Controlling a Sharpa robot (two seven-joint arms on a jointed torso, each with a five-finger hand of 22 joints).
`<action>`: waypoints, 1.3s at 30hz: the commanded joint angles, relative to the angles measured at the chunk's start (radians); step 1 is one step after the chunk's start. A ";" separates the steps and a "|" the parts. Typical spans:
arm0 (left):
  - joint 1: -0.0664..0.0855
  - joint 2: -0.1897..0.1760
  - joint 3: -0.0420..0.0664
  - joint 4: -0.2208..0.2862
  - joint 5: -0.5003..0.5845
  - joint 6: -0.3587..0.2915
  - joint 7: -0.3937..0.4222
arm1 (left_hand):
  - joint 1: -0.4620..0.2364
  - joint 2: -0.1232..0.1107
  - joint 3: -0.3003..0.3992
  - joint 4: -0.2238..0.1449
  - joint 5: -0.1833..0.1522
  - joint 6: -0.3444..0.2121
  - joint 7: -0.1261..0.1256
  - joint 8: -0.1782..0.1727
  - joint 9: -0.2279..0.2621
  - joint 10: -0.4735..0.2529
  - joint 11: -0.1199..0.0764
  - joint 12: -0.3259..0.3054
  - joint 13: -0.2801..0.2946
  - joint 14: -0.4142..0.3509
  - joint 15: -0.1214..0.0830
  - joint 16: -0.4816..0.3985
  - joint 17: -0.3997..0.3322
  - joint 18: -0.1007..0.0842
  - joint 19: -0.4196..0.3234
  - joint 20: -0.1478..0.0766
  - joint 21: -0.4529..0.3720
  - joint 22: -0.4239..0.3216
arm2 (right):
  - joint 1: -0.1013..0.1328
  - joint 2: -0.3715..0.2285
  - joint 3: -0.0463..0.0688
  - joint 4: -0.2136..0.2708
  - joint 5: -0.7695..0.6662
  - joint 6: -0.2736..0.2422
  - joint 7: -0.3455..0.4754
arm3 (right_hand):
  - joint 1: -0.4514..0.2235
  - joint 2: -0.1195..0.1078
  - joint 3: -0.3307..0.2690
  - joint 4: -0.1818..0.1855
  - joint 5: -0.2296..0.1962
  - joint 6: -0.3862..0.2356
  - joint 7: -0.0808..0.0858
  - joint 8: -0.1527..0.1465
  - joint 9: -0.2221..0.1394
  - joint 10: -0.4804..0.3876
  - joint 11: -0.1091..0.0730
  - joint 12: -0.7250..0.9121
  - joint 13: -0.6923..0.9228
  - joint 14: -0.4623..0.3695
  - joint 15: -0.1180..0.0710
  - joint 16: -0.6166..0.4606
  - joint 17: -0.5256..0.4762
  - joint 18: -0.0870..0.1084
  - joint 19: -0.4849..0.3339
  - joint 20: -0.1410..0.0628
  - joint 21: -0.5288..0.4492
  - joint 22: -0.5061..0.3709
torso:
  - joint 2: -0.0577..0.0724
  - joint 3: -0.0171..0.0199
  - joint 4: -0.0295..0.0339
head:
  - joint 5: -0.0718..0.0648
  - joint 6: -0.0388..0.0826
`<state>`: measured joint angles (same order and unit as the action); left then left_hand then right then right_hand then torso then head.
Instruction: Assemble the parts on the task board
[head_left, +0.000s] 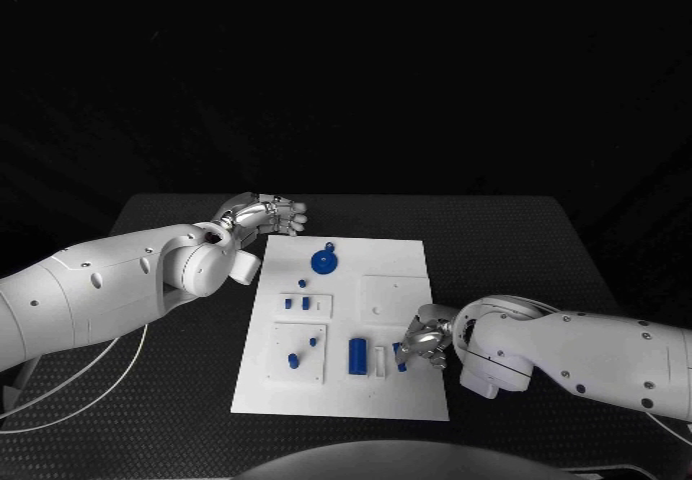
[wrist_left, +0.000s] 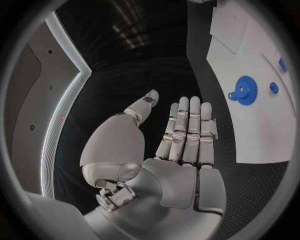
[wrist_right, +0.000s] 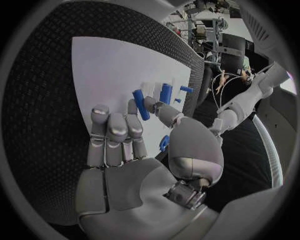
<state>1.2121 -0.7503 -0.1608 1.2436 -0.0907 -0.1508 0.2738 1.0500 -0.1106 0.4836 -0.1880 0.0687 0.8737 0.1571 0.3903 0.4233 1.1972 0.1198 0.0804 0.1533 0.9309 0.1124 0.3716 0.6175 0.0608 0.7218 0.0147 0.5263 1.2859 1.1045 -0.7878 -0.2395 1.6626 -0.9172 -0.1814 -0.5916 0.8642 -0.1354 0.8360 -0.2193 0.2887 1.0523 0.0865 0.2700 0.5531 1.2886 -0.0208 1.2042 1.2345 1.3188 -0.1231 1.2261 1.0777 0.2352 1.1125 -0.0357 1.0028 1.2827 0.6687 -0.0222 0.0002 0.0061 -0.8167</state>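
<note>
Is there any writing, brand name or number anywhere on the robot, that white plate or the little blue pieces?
None can be read. The task board, the blue gear, the blue cylinder, the left hand and the right hand bear no legible words, labels or numbers.
</note>
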 joint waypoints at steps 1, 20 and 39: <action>0.001 0.002 0.001 0.005 0.004 0.016 0.004 | -0.005 0.003 -0.004 -0.002 -0.003 0.000 -0.004 0.005 -0.002 0.004 0.000 -0.003 -0.001 0.001 0.007 -0.007 0.001 0.018 -0.001 0.004 -0.007 0.001 | 0.000 0.017 0.000 -0.009 0.082 -0.006 0.011 | -0.010 -0.001 -0.004 0.000 0.008 0.006 0.001 0.000 0.005 0.008 -0.003 -0.004 0.001 0.004 -0.004 0.000 -0.002 0.027 0.009 0.001 0.004 -0.001 | -0.001 -0.0001 -0.0004 | -0.002 -0.001; 0.001 0.001 0.001 0.009 -0.009 0.023 -0.001 | -0.006 0.002 -0.005 -0.002 -0.004 -0.001 -0.004 0.005 -0.003 0.004 0.000 -0.004 -0.001 0.001 0.007 -0.009 0.003 0.018 -0.001 0.004 -0.008 0.002 | -0.008 0.074 -0.002 -0.054 0.134 0.042 0.016 | -0.030 -0.002 -0.025 -0.002 0.019 0.002 0.002 -0.002 0.001 0.003 -0.002 -0.009 -0.001 0.002 -0.004 0.000 -0.002 0.027 0.007 0.000 0.004 -0.003 | 0.001 -0.0002 0.0010 | 0.004 0.000; 0.001 -0.006 0.000 0.014 -0.011 0.022 -0.001 | -0.006 0.001 -0.005 -0.002 -0.004 -0.002 -0.004 0.005 -0.003 0.003 0.000 -0.004 -0.002 0.000 0.008 -0.011 0.004 0.018 -0.001 0.005 -0.009 0.003 | -0.014 0.087 -0.002 -0.068 0.112 0.036 0.023 | -0.046 -0.006 -0.047 0.003 -0.004 0.001 0.002 -0.003 -0.002 0.000 -0.002 -0.009 0.001 0.000 -0.004 0.000 -0.002 0.027 0.005 0.000 0.003 -0.005 | 0.001 0.0013 -0.0001 | 0.010 -0.002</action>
<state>1.2123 -0.7564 -0.1610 1.2544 -0.0964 -0.1436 0.2672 1.0500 -0.1106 0.4836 -0.1880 0.0688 0.8737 0.1570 0.3903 0.4215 1.1972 0.1198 0.0804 0.1527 0.9309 0.1124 0.3639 0.6205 0.0688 0.7218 0.0147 0.5224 1.2880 1.0944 -0.7066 -0.2411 1.5919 -0.7988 -0.1564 -0.5894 0.8267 -0.1395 0.7954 -0.2153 0.2895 1.0555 0.0817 0.2706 0.5533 1.2881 -0.0233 1.2002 1.2344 1.3210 -0.1196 1.2259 1.0769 0.2353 1.1124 -0.0351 1.0027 1.2784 0.6694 -0.0218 0.0001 0.0149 -0.8196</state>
